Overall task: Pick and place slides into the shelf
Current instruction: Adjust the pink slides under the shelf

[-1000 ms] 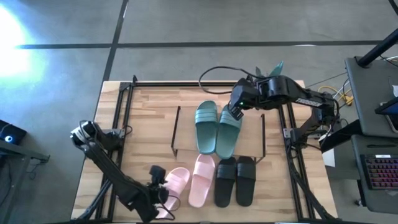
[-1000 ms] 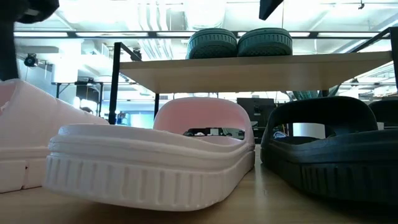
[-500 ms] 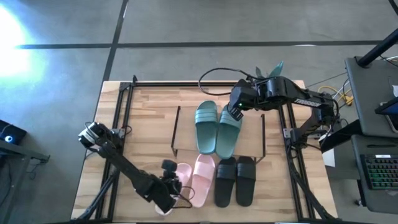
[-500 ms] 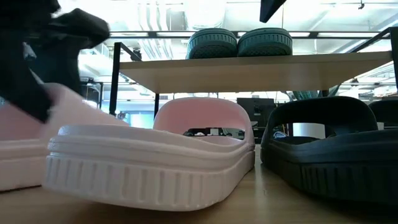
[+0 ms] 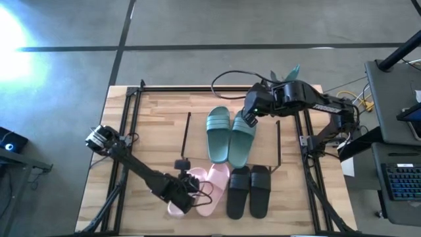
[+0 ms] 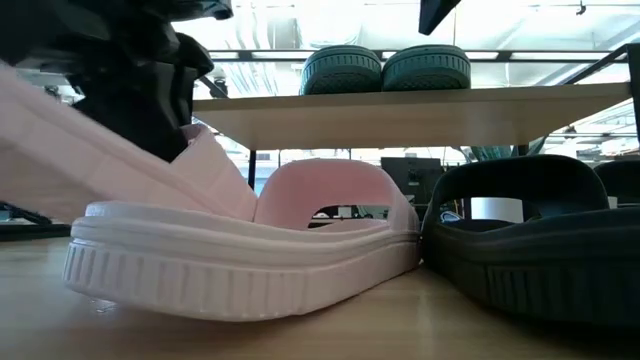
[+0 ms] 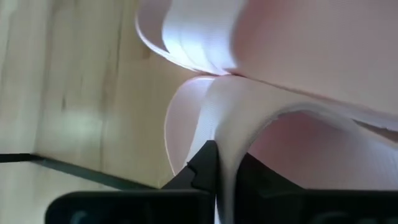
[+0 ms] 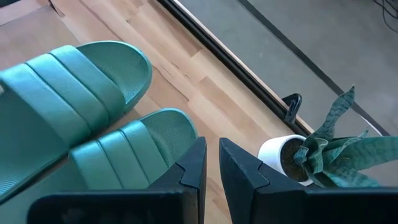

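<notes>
The left tool (image 5: 186, 191) has just clenched on the pink slide's (image 5: 177, 197) strap, so lifting toward the shelf (image 5: 197, 141) can begin.

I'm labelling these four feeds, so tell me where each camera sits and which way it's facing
High: above the table, looking straight down; both arms show.
Low: at tabletop height, looking level under the shelf; left arm's dark bulk at upper left.
Left wrist: on the left arm; left hand shut on a pink slide.
Right wrist: on the right arm; right hand over the green slides.
Shared: high and low both show that lifted pink slide.
</notes>
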